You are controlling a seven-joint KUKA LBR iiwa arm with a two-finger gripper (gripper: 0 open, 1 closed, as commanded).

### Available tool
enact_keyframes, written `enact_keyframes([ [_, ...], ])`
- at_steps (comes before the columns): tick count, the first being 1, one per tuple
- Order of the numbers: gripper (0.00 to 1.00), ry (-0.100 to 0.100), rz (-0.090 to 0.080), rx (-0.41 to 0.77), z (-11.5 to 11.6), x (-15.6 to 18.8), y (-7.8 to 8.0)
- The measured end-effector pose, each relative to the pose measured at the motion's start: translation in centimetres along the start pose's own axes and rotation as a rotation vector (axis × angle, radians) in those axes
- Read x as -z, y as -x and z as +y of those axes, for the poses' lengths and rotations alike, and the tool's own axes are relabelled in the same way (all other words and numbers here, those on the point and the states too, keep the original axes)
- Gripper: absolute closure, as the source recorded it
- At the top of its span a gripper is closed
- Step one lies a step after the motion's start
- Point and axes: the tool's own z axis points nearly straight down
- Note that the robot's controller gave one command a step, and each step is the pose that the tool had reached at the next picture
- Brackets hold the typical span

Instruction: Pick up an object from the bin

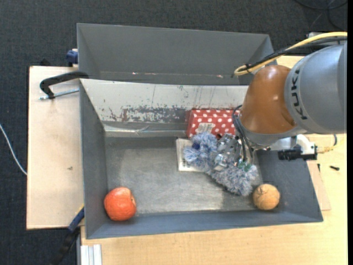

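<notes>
My gripper [231, 151] is low in the right half of the bin, down in a blue-grey fluffy cloth thing [227, 173] that sprawls from the middle towards the front right. The fluff hides the gripper's tips. Under the cloth's left end lies a flat white card [183, 158]. A red box with white dots [209, 121] stands against the back wall just behind the gripper. A tan ball [266, 196] rests at the front right, touching the cloth's edge.
An orange-red ball [119, 203] lies in the front left corner, far from the gripper. The arm with its orange cover hangs over the bin's right side, close to the right wall.
</notes>
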Motion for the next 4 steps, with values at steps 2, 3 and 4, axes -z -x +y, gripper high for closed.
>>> enact_keyframes([
  [2,1.0,0.0,-0.003,0.0,0.1,1.8,0.1],
  [3,1.0,-0.002,0.002,0.0,0.0,3.5,0.0],
  [4,1.0,-0.001,-0.002,0.0,0.0,5.4,0.1],
])
